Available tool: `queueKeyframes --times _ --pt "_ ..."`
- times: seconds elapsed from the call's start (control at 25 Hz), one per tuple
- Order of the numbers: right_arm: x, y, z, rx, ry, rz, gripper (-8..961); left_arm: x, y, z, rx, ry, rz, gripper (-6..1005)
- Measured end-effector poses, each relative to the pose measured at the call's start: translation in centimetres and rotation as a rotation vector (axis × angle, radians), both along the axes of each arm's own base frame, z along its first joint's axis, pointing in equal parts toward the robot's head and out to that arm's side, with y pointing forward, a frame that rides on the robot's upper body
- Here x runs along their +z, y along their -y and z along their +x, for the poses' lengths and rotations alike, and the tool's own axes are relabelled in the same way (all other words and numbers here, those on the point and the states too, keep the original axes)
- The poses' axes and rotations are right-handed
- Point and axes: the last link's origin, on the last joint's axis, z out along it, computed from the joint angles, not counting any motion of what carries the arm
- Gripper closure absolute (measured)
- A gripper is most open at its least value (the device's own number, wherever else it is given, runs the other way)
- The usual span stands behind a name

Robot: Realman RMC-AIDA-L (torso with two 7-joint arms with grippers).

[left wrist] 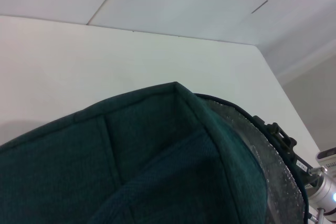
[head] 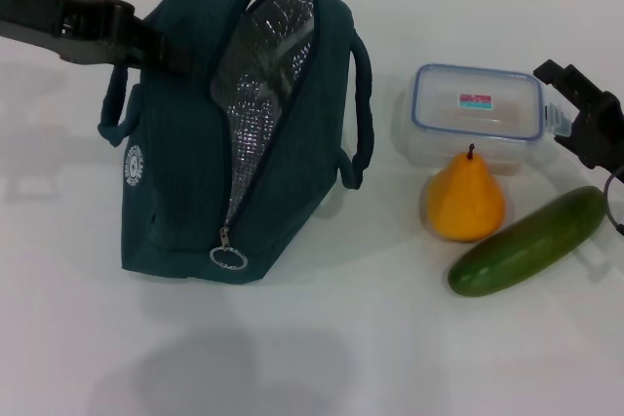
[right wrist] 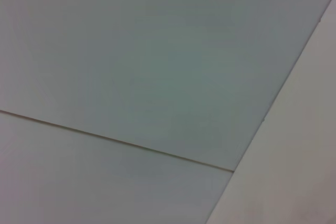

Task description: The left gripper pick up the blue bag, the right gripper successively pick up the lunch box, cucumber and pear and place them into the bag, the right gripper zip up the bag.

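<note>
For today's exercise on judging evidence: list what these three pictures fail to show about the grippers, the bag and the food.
- Left gripper: head view, fingertips dark against the bag; grip unclear.
- Right gripper: head view, cut off by the edge; the right wrist view shows only wall and table.
- Bag's inside: only silver lining shows.
- Lunch box: the pear hides its front; contents unclear.
- Cucumber: fully visible.

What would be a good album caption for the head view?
Left gripper at the open blue bag; lunch box, pear and cucumber wait on the table beside the right gripper.
</note>
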Motion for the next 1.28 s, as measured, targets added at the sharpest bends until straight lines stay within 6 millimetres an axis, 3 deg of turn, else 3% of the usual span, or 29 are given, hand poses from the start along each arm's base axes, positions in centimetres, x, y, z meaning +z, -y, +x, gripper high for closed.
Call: queueKeyframes --times 0.52,0.72,0.84,1.28 --pt "0.30 -0.71 -0.06 0.043 0.085 -0.009 183 -0.05 0.07 -0.10 -0.003 0.000 -0.004 957" --pt "0.22 -0.84 -0.03 0.037 0.093 -0.013 416 -0.06 0.13 -0.06 -0.005 -0.001 -0.006 957" --pt "0.22 -0.86 -0.03 0.037 0.094 -0.013 660 -0.08 0.17 -0.05 -0.006 -0.001 -0.009 957" --pt "0.25 -0.86 -0.08 0.047 0.104 -0.007 838 -0.22 0.10 0.09 -0.012 0.002 -0.013 958"
